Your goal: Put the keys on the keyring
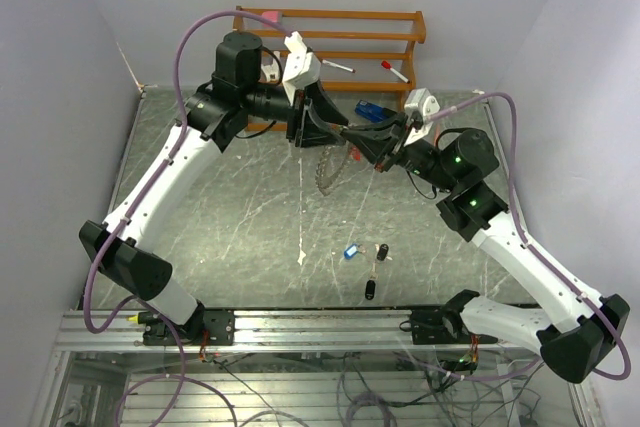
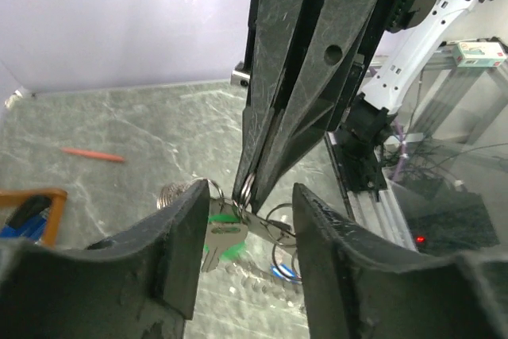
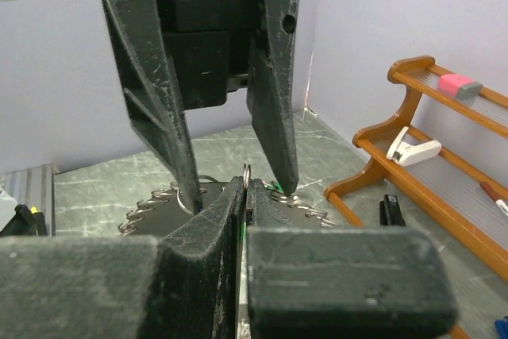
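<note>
Keyring (image 1: 326,175) aloft, pinched by closed right end effector (image 3: 246,196); left end effector (image 2: 244,220) half-open, empty. Green key (image 2: 226,224) seemingly on; blue key (image 1: 350,251), black keys (image 1: 381,252) loose on counter (image 1: 220,217).

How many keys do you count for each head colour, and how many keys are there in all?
Green key: 1
Blue key: 1
Black keys: 2
Total: 4
</note>
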